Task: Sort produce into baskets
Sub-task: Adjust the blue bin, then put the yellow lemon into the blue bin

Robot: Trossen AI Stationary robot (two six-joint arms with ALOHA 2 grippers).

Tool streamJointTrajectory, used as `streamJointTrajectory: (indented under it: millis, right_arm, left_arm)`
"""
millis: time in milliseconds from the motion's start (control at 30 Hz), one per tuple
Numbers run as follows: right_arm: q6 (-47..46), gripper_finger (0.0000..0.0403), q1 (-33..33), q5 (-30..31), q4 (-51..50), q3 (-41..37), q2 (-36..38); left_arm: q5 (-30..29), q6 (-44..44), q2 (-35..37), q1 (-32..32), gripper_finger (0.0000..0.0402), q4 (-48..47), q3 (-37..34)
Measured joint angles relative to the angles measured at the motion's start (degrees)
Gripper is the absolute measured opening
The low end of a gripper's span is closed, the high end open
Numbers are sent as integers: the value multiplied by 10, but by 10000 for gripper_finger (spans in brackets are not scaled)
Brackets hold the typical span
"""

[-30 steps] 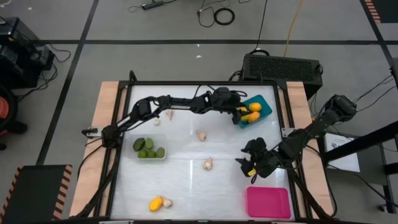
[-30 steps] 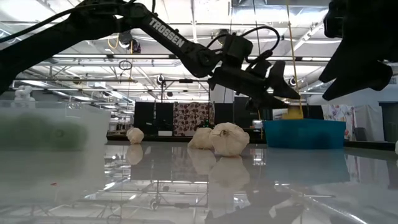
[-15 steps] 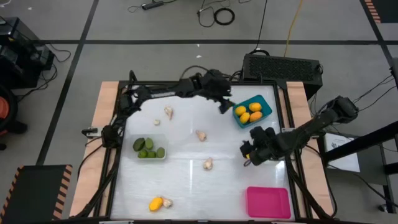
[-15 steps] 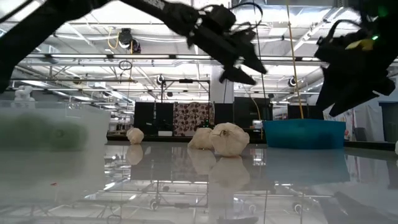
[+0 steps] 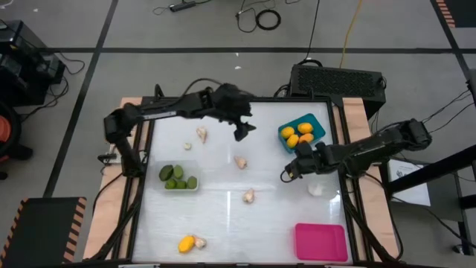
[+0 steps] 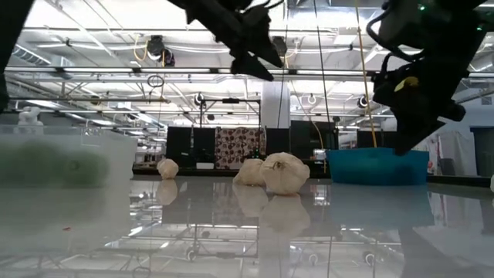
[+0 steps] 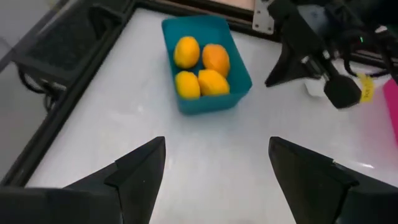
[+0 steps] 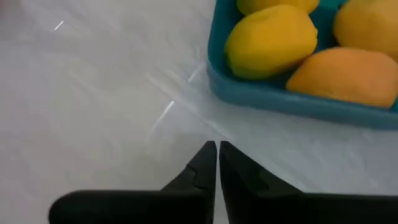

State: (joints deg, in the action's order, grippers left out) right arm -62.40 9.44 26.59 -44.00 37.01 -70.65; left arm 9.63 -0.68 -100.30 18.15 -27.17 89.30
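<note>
The teal basket at the far right holds several yellow-orange pieces. The clear basket on the left holds green pieces. The pink basket sits at the near right. Garlic pieces lie scattered on the table, one under my right arm. A yellow piece lies near the front edge. My left gripper hangs open above the far middle, left of the teal basket. My right gripper is shut on nothing, just in front of the teal basket.
More garlic pieces lie at the far left, in the middle and beside the yellow piece. A black box stands behind the table's far edge. The white table top is bare between the pieces.
My left gripper has drawn back from over the teal basket toward the table's left edge and risen. My right gripper has moved toward the far edge, up to the teal basket, turned, and shut on nothing.
</note>
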Motion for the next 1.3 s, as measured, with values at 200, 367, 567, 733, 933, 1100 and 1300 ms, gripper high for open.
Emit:
streamJointTrajectory:
  millis: [200, 367, 567, 733, 933, 1100, 1300]
  right_arm:
    - [58, 3, -49, 1, 18, 0, 0]
    - [100, 1, -88, 5, 52, 0, 0]
    - [151, 1, -133, 5, 88, 0, 0]
    - [189, 1, -167, 6, 129, 0, 0]
    - [215, 0, -207, 7, 131, 0, 0]
    - [253, 0, -229, 7, 163, 0, 0]
    - [297, 0, -233, -38, 224, 0, 0]
  left_arm:
    - [-47, -44, 104, -7, 293, 129, -167]
    - [-62, -79, 160, -7, 293, 185, -249]
    - [-67, -94, 205, -19, 293, 205, -295]
    - [-68, -94, 228, -34, 293, 205, -307]
    - [-68, -90, 246, -60, 293, 204, -307]
    - [-68, -90, 278, -73, 293, 184, -307]
    - [-68, -103, 333, -86, 293, 134, -307]
